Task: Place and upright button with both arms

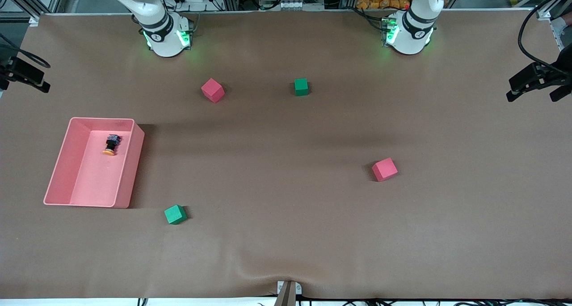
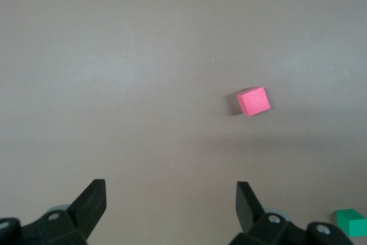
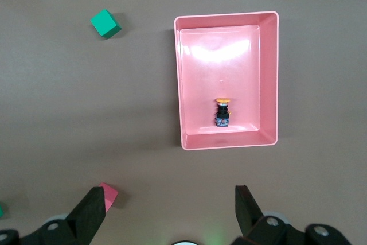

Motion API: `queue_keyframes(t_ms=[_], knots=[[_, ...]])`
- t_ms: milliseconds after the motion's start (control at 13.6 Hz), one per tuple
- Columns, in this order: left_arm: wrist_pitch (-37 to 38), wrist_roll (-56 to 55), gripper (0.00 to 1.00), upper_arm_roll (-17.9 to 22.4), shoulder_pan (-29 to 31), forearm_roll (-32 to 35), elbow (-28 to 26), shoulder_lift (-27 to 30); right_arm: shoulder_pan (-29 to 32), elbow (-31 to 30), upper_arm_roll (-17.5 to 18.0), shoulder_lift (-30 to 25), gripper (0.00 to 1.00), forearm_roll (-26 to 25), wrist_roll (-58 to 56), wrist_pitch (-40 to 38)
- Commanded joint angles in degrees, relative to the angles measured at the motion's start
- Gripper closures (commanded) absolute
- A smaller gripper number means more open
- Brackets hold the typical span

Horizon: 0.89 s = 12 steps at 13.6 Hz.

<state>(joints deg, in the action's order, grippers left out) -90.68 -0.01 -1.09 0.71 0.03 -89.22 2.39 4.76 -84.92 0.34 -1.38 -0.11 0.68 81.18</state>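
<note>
The button (image 1: 111, 144) lies on its side in the pink tray (image 1: 129, 163), toward the right arm's end of the table, with its orange cap facing the front camera and its black body toward the bases. It also shows in the right wrist view (image 3: 222, 113), inside the tray (image 3: 268, 78). My right gripper (image 3: 170, 194) is open and empty, high over the bare table at the end by the tray. My left gripper (image 2: 170, 190) is open and empty, high over bare table. Both grippers show in the front view; the arms' lower parts do too.
Two red cubes (image 1: 212, 90) (image 1: 384, 169) and two green cubes (image 1: 301, 86) (image 1: 175, 214) lie scattered on the brown table. The left wrist view shows a red cube (image 2: 253, 101) and a green cube (image 2: 351, 222). The black grippers hang at both table ends.
</note>
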Motion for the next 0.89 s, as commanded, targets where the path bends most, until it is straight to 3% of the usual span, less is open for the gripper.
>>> queue_keyframes(t_ms=[0,443,811], knots=[[1.0,1.3,0.00,-0.2,0.4,0.4,1.1,-0.5,0.0,0.0,0.1,-0.5,0.00,0.4,-0.2,-0.1],[1.1,1.3,0.00,-0.2,0.5,0.4,1.1,-0.5,0.5,-2.1,-0.3,-0.3,0.00,0.3,-0.2,0.2],[1.1,1.3,0.00,-0.2,0.5,0.2,1.1,-0.5,3.4,-13.7,-0.5,0.0,0.00,0.0,-0.6,9.1]])
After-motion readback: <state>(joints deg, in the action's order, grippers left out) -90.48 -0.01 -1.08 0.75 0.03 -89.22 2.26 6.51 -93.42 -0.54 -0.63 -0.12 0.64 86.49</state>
